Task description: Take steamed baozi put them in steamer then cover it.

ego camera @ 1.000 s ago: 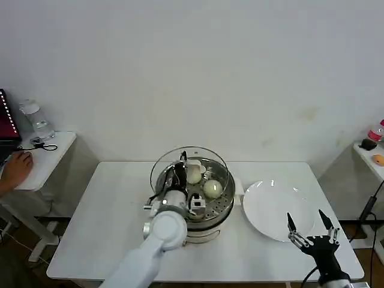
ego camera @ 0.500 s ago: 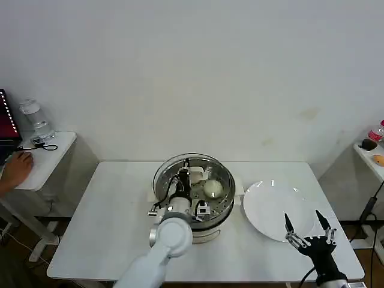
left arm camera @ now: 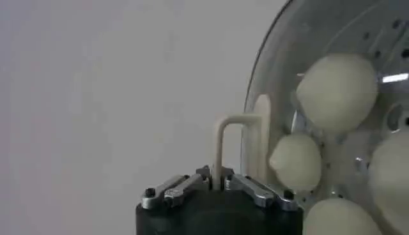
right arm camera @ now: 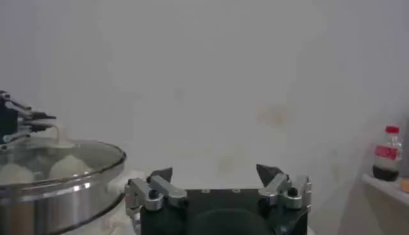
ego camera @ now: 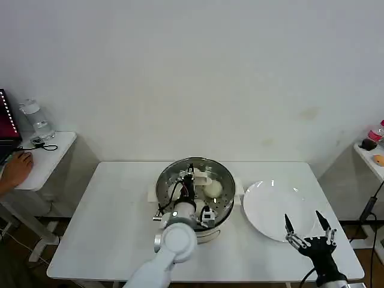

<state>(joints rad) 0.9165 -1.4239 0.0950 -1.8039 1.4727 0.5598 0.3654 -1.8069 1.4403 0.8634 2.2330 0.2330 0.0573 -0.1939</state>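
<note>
My left gripper [left arm camera: 217, 181] is pinched shut on the lid handle [left arm camera: 238, 148], holding the glass lid [ego camera: 195, 181] right over the steamer [ego camera: 223, 211], baozi [left arm camera: 335, 91] inside below. Lid's centred; the drop is straight down. Right gripper [ego camera: 308, 231] idles wide open beside the plate [ego camera: 270, 207].

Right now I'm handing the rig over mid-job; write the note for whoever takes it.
Left gripper: shut on the glass lid's pale handle, holding the lid over the steamer.
Right gripper: open, holding nothing, parked near the front edge of the white plate.
Baozi: four show through the lid, on the perforated tray inside the steamer. The plate has none on it.
Done: buns loaded, lid brought over the pot.
Left: whether the lid is fully seated on the rim cannot be told; confirm it sits, open the left gripper and lift clear.
</note>
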